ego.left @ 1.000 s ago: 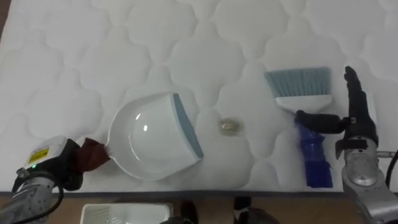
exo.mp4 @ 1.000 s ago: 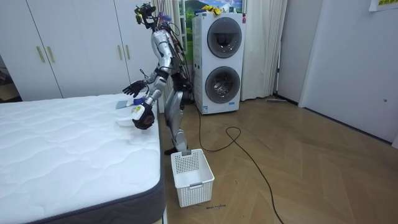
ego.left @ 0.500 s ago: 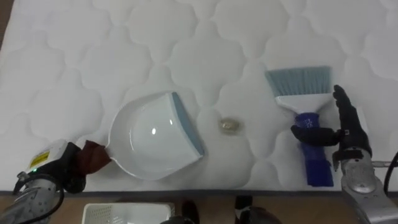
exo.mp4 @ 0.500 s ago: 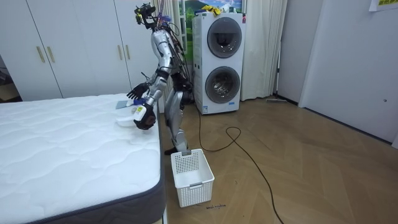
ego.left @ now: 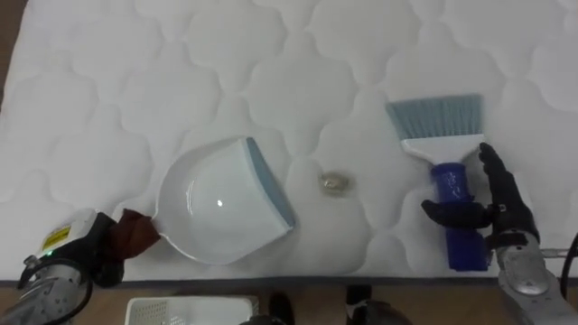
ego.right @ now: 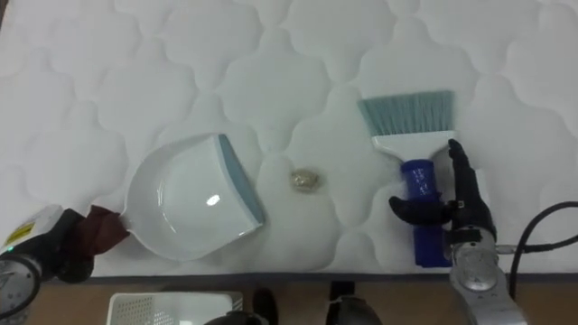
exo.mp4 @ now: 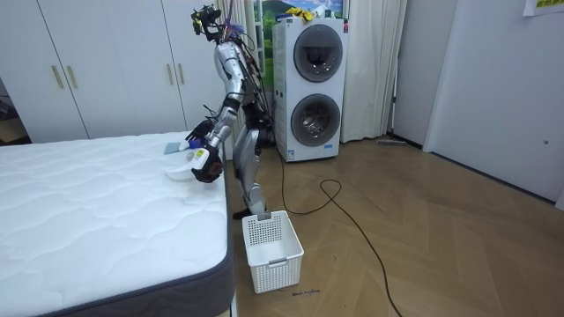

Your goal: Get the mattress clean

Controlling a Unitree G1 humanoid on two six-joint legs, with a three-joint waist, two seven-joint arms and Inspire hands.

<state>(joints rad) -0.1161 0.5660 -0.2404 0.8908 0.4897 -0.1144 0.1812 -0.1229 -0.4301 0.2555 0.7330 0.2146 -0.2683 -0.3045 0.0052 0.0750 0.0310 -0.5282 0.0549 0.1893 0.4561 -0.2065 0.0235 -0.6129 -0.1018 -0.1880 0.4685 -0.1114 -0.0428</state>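
Observation:
A white dustpan (ego.left: 221, 200) with a blue-grey lip lies on the white quilted mattress (ego.left: 271, 63), its mouth facing right. My left hand (ego.left: 79, 255) is shut on its dark red handle (ego.left: 135, 230) at the near left edge. A small crumpled bit of litter (ego.left: 334, 182) lies just right of the lip. Farther right lies a brush (ego.left: 449, 194) with a blue handle and pale blue bristles (ego.left: 436, 116) pointing away from me. My right hand (ego.left: 498, 209) is open just right of the handle, fingers straight, thumb laid across the handle.
A white slatted basket (exo.mp4: 272, 250) stands on the wooden floor by the bed's edge, beside my feet. I stand bent over the mattress's corner. A stacked washer and dryer (exo.mp4: 313, 79) and white wardrobes (exo.mp4: 106, 62) are behind me.
My right hand has slid back along the brush towards the near edge and closer to the handle, its thumb now lying across it. The left hand keeps hold of the dustpan's handle.

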